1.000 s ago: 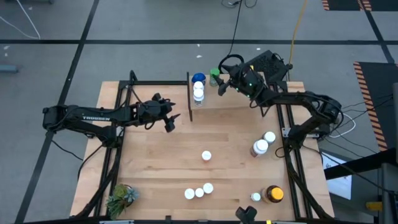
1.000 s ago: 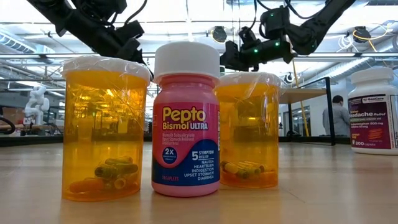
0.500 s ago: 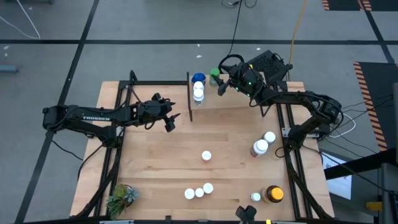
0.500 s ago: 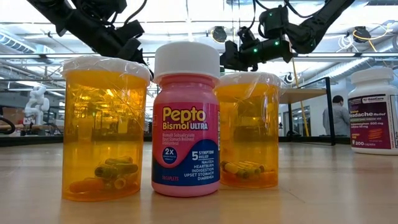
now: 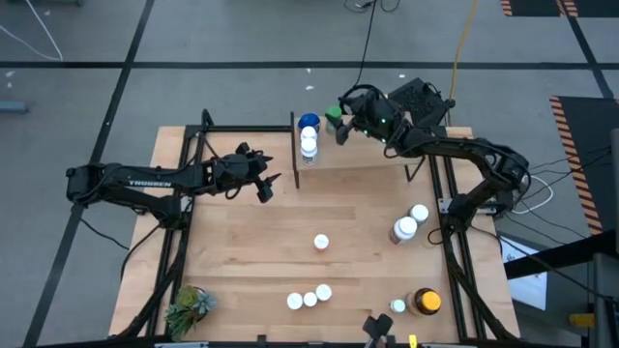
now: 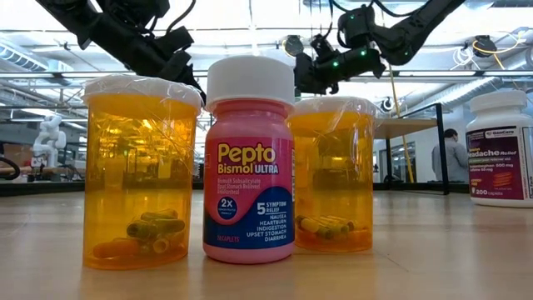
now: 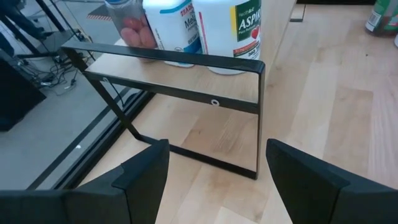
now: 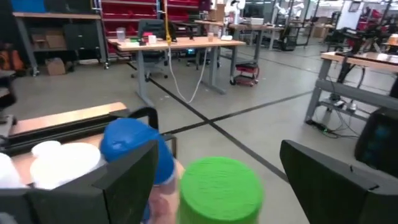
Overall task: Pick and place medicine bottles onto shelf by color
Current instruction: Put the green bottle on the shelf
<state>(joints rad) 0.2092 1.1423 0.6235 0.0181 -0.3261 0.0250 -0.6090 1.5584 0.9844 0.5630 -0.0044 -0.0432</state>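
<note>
Right claw (image 5: 336,125) – over the shelf's (image 5: 363,155) back edge, fingers wide, straddling the green-capped bottle (image 5: 333,119) without touching | blue-capped bottle (image 5: 309,123) and white-capped bottle (image 5: 309,145) – on the shelf, just beside the green one | left claw (image 5: 266,186) – fingers wide, holding nothing, above the desk (image 5: 251,251) near the shelf's end frame.

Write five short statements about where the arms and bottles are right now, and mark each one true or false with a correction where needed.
1. The right gripper is at the green-capped bottle on the shelf. True.
2. The left gripper holds a bottle. False: it is open and empty.
3. A blue-capped bottle stands on the shelf. True.
4. The plant sits on the shelf. False: it is at the table's near left corner.
5. The yellow-lidded jar is on the shelf. False: it stands on the table.
</note>
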